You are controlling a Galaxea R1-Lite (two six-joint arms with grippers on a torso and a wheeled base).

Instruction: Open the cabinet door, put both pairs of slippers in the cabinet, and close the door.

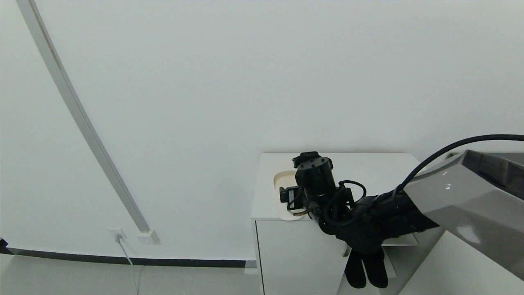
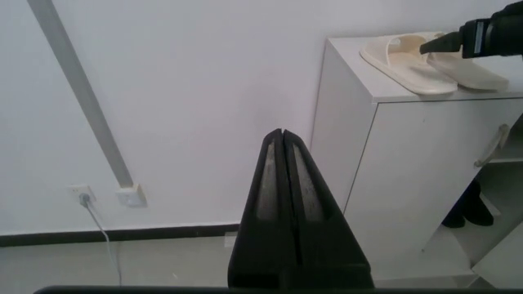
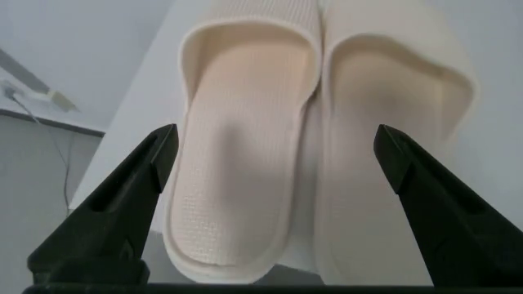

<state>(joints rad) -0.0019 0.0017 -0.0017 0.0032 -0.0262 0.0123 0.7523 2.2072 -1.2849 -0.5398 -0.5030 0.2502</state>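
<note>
While the right gripper (image 3: 275,139) hangs over the top of the cabinet (image 1: 368,164), its two black fingers (image 3: 122,212) are spread wide apart and hold nothing. The fingers are flat and pointy, like wedges. Between them, a little lower, lies the pair of cream slippers (image 3: 245,163).

The cream slippers lie side by side, touching, on the flat white top, near its front edge and its left corner. They look soft and rubbery. The part where the foot goes has tiny bumps all over. The band over the toes is smooth and round.

The cabinet is a white box with smooth, plain sides. A pale bar handle (image 2: 490,145) sits on its front. Just beside the handle the cabinet stands open. A pair of black slippers (image 2: 470,208) stands inside, under a thin white shelf (image 2: 502,160).

The left gripper (image 2: 282,143) is low down, well apart from the cabinet and to its left. Its two long black fingers are pressed flat together, with nothing between them.

Behind it all is a plain white wall (image 1: 245,73). A long grey strip (image 1: 82,119) runs slanting down the wall. Near its lower end is a white socket (image 1: 116,234) with a thin white cord (image 1: 132,264) hanging from it. A dark band (image 1: 123,259) runs along the foot of the wall, above the pale floor (image 1: 61,278).
</note>
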